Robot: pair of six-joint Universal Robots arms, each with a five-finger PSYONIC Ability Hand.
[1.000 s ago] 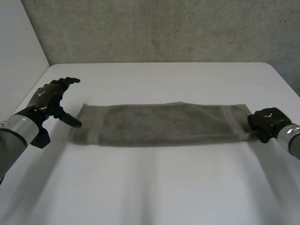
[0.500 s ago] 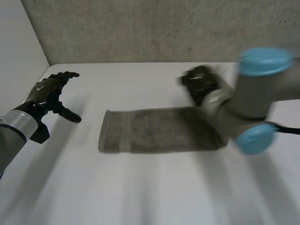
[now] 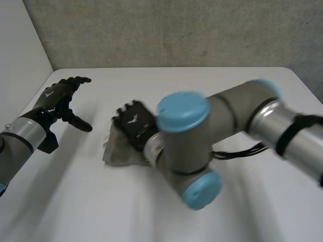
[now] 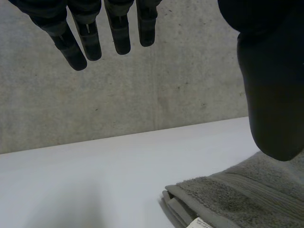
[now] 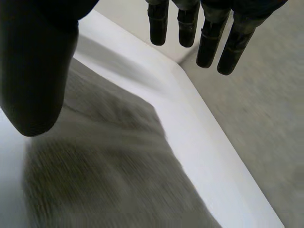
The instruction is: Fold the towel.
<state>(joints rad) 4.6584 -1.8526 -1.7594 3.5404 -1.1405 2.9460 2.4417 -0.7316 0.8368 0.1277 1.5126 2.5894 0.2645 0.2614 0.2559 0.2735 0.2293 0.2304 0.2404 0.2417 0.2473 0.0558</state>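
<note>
The grey towel (image 3: 116,151) lies folded near the table's left side, mostly covered by my right arm (image 3: 202,136), which reaches across it. My right hand (image 3: 133,123) hovers over the towel's left end. In the right wrist view that hand (image 5: 38,61) is open, fingers straight and thumb apart, with the towel (image 5: 118,180) lying flat under the palm and nothing between them. My left hand (image 3: 56,96) hangs above the table left of the towel, apart from it. It is open (image 4: 270,95), and a folded towel edge (image 4: 228,199) with a small label lies beyond its thumb.
The white table (image 3: 75,201) meets a grey concrete wall (image 3: 176,30) at the back and a pale wall at the left. In the right wrist view the table's rounded corner (image 5: 190,90) lies just past the towel, with the walls beyond.
My right arm swept from the right across to the left, carrying the towel's right end over onto its left end. The right hand went from shut to open. The left hand barely moved.
</note>
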